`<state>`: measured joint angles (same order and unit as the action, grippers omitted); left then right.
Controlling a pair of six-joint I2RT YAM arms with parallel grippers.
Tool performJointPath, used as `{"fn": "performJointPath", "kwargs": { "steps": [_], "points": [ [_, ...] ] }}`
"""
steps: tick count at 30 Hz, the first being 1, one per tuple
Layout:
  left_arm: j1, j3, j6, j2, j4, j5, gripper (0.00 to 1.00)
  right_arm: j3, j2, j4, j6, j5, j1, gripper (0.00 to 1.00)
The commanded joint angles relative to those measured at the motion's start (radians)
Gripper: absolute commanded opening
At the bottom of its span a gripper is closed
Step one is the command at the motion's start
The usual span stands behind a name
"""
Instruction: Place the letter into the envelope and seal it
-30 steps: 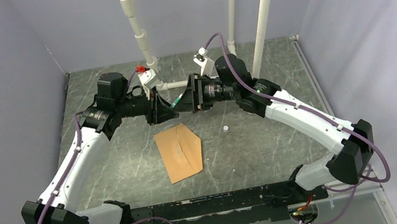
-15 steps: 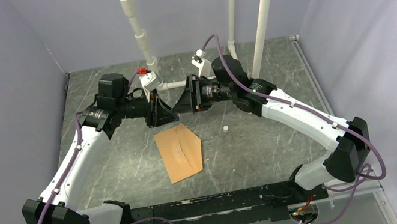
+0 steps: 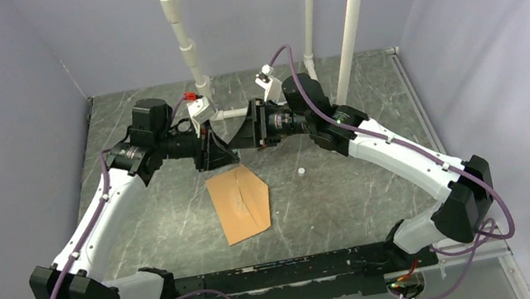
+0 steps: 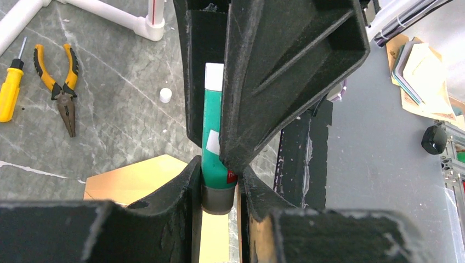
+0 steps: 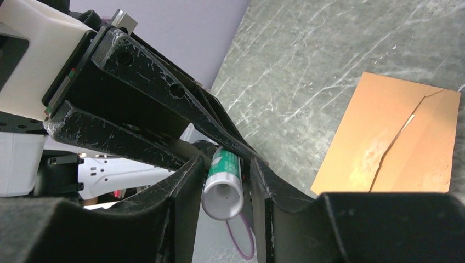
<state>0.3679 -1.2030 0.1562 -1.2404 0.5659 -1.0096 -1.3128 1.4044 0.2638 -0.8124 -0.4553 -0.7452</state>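
Observation:
A kraft-brown envelope (image 3: pixel 240 202) lies flat on the marbled table, its pointed flap toward the right. It also shows in the left wrist view (image 4: pixel 137 178) and in the right wrist view (image 5: pixel 384 142). No separate tan letter sheet is in view. My two grippers meet tip to tip just above the envelope's far edge. My left gripper (image 3: pixel 228 154) (image 4: pixel 219 166) is shut on the grey end of a green glue stick (image 4: pixel 215 131). My right gripper (image 3: pixel 239 139) (image 5: pixel 226 163) is part open around the same stick's white end (image 5: pixel 222 192).
A small white cap (image 3: pixel 302 169) lies on the table right of the envelope. Yellow-handled pliers (image 4: pixel 63 82) and a yellow screwdriver (image 4: pixel 10 82) lie near the white pipe frame (image 3: pixel 188 48) at the back. Purple walls enclose the table.
My right gripper has moved left onto the glue stick, closing the gap to my left gripper. The green stick that showed between them is now covered. The envelope has not moved.

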Motion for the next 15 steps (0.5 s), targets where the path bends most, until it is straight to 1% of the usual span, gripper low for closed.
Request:
{"fn": "performJointPath", "kwargs": {
  "steps": [1, 4, 9, 12, 15],
  "points": [
    [0.003, -0.035, 0.011, 0.02, -0.013, -0.034, 0.09, -0.008, -0.015, -0.056, 0.001, 0.004, -0.005, 0.39],
    [0.002, -0.034, 0.008, 0.024, -0.021, -0.025, 0.09, -0.02, -0.003, -0.053, 0.01, -0.019, -0.014, 0.35],
    [0.002, -0.035, 0.001, 0.046, -0.025, 0.007, 0.11, -0.063, 0.004, -0.011, 0.069, -0.068, -0.023, 0.34],
    [0.002, -0.031, -0.004, 0.057, -0.036, 0.021, 0.12, -0.075, 0.007, 0.001, 0.069, -0.105, -0.027, 0.34],
    [0.002, -0.029, -0.011, 0.056, -0.044, 0.04, 0.12, -0.086, 0.018, 0.013, 0.073, -0.13, -0.038, 0.29]
  ]
}}
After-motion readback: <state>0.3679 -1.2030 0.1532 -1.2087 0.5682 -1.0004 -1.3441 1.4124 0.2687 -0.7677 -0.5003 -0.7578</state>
